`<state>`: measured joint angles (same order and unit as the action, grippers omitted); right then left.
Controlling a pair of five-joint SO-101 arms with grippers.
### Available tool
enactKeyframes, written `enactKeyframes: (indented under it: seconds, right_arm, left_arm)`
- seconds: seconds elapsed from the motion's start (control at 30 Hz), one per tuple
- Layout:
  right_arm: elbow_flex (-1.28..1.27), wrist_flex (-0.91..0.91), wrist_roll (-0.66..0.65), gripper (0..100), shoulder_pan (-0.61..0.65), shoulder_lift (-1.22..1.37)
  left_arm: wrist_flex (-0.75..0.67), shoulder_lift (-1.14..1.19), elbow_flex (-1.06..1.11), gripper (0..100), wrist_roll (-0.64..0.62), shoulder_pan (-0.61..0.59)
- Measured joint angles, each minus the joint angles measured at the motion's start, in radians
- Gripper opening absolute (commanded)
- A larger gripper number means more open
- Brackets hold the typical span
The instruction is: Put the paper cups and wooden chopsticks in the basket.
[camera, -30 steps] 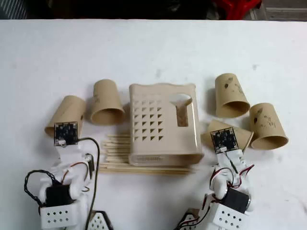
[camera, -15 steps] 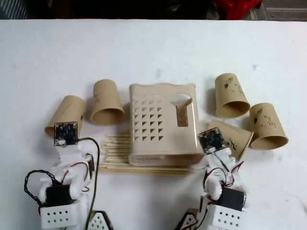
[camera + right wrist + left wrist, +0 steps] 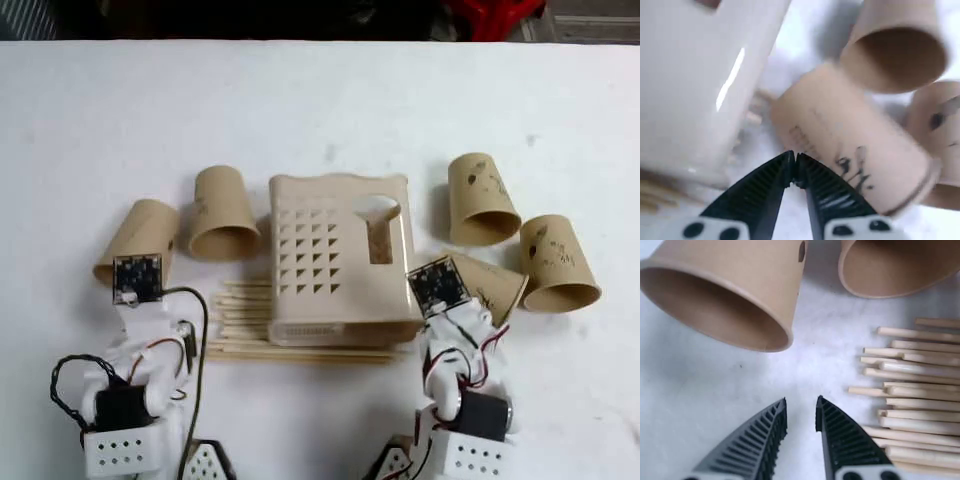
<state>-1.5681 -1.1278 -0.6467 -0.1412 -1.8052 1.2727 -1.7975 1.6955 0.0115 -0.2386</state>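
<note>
The beige perforated basket (image 3: 340,255) lies on its side in the middle of the table. Wooden chopsticks (image 3: 250,318) lie in a pile at its near left side, partly under it. Two paper cups (image 3: 138,238) (image 3: 222,212) lie to its left, three (image 3: 480,198) (image 3: 556,262) (image 3: 490,285) to its right. In the left wrist view my left gripper (image 3: 801,412) is slightly open over bare table, between the near cup (image 3: 725,295) and the chopstick ends (image 3: 910,385). My right gripper (image 3: 794,169) is shut, its tips at the side of the lying cup (image 3: 850,145), beside the basket wall (image 3: 695,75).
Both arm bases stand at the table's near edge (image 3: 120,440) (image 3: 470,440). The white table (image 3: 320,110) stretches far behind the basket. Dark and red objects sit beyond the far edge (image 3: 490,15).
My right arm has swung left toward the basket's near right corner, uncovering more of the lying cup. The left arm and all objects have stayed put.
</note>
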Motion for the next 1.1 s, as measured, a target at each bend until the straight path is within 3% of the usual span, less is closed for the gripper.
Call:
enactKeyframes:
  seconds: [0.17, 0.33, 0.63, 0.77, 0.9, 1.1]
  right_arm:
    - [0.19, -0.011, 0.005, 17.6, -0.002, 0.026]
    - [0.431, -0.011, 0.098, 18.3, 0.032, 0.227]
    - [0.937, -0.011, 0.255, 18.7, 0.307, 0.954]
    - [1.149, -0.012, 0.292, 19.1, 0.334, 1.306]
    - [1.309, -0.051, 0.301, 25.9, 0.338, 1.591]
    - [1.389, -0.092, 0.301, 27.6, 0.338, 1.809]
  left_arm:
    - [0.0, 0.0, 0.0, 12, 0.0, 0.0]
    - [0.0, 0.0, 0.0, 12, 0.0, 0.0]
    - [0.0, 0.0, 0.0, 12, 0.0, 0.0]
    - [0.0, 0.0, 0.0, 12, 0.0, 0.0]
    - [0.0, 0.0, 0.0, 12, 0.0, 0.0]
    - [0.0, 0.0, 0.0, 12, 0.0, 0.0]
